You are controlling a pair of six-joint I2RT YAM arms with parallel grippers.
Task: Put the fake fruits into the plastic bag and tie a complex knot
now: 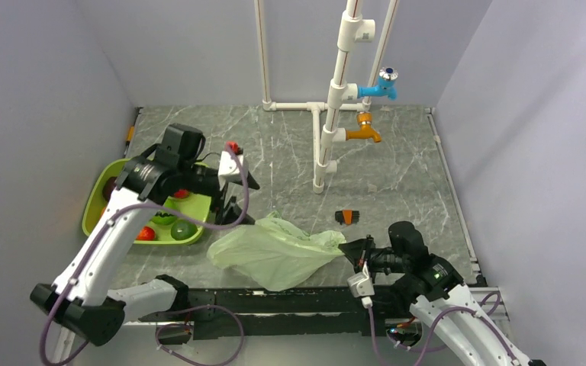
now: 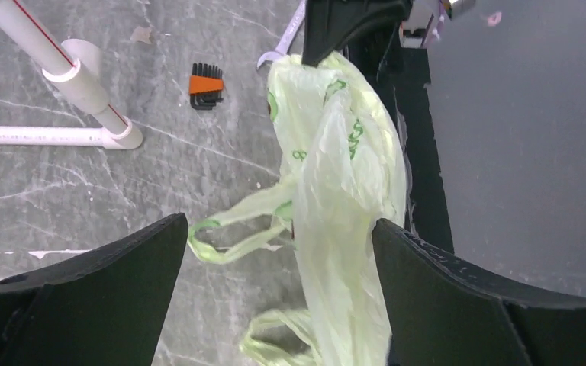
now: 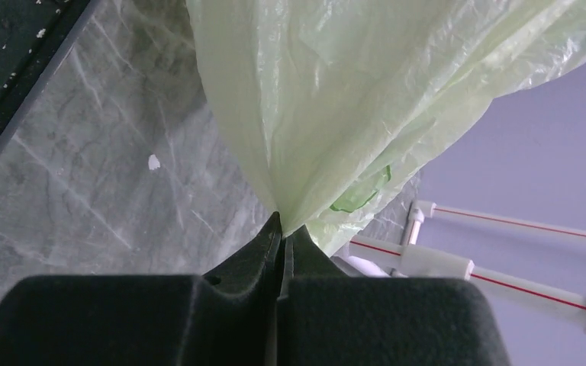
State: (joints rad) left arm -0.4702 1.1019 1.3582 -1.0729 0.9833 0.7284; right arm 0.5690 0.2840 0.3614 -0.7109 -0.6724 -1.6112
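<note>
Marble tabletop (image 1: 400, 164), pinched bag (image 1: 275, 253), pipes (image 1: 326, 141), hex keys (image 1: 346, 217)

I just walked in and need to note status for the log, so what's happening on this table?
The right gripper is shut on one edge of the plastic bag, which lies crumpled near the front of the table. The left gripper is open over the bag's other end, by its loop handles, and grips nothing. The fake fruits lie in the lime-green tray. None can be seen in the bag, and no knot is tied.
</note>
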